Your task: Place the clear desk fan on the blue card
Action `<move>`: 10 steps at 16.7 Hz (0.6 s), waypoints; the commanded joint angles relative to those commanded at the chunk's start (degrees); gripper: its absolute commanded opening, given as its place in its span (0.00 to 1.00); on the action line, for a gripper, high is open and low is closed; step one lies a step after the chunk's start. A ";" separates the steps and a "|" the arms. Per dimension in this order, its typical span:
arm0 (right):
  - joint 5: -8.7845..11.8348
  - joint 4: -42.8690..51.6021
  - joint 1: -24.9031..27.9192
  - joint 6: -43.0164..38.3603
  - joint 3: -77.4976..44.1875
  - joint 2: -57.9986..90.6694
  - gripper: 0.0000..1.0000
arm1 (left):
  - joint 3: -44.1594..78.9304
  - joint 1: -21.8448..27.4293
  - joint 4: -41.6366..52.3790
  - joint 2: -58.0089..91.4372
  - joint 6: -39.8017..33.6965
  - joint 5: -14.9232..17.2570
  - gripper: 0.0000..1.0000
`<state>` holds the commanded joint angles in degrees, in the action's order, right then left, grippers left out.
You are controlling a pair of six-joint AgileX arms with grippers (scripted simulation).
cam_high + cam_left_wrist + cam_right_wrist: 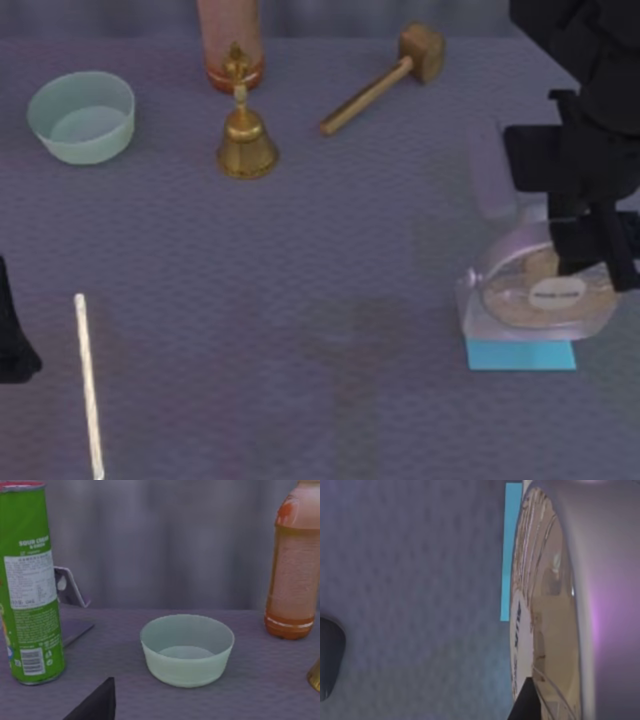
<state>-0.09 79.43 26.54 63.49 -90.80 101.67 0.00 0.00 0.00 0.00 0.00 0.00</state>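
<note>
At the near edge of the surface [300,300], on the left, a thin pale rod [88,385] lies lengthwise. The left pincer [12,340] is parked just beside it at the far left border; whether it is spread or pressed together cannot be told.

On the right side, the blue card [521,355] lies flat near the front. The clear desk fan [540,290] sits over its far part, so only a strip of card shows in front of the housing. From above, the tan blades and pale hub label show through the grille. The right wrist view gives the same pairing close up: the fan [550,605] fills one side and a narrow band of the card [510,550] runs along its rim.

The right pincer [585,255] reaches down at the fan's far right side, its dark fingers against the housing. It appears to pinch the fan, though the contact itself is partly hidden by the arm.

Farther back, a brass bell [246,135] stands near the middle, with a wooden mallet [385,80] lying to its right. A pale green bowl [82,116] sits at the far left. An orange bottle [230,45] stands at the far edge behind the bell. The left wrist view also shows a green can [27,585] near the bowl.
</note>
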 joint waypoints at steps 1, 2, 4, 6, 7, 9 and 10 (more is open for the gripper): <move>0.00 -0.22 -0.01 0.01 0.21 0.00 0.00 | 0.00 0.00 0.00 0.00 0.00 0.00 1.00; 0.01 -1.04 -0.07 0.03 0.95 0.00 0.00 | 0.00 0.00 0.00 0.00 0.00 0.00 1.00; 0.02 -3.85 -0.35 0.03 3.34 0.13 0.00 | 0.00 0.00 0.00 0.00 0.00 0.00 1.00; 0.00 -6.76 -0.44 0.27 5.96 0.39 0.00 | 0.00 0.00 0.00 0.00 0.00 0.00 1.00; -0.01 -7.62 -0.48 0.36 6.81 0.53 0.00 | 0.00 0.00 0.00 0.00 0.00 0.00 1.00; -0.01 -7.87 -0.50 0.39 7.06 0.56 0.00 | 0.00 0.00 0.00 0.00 0.00 0.00 1.00; -0.01 -7.87 -0.50 0.39 7.06 0.56 0.00 | 0.00 0.00 0.00 0.00 0.00 0.00 1.00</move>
<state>-0.10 71.56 26.04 63.88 -83.74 102.23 0.00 0.00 0.00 0.00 0.00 0.00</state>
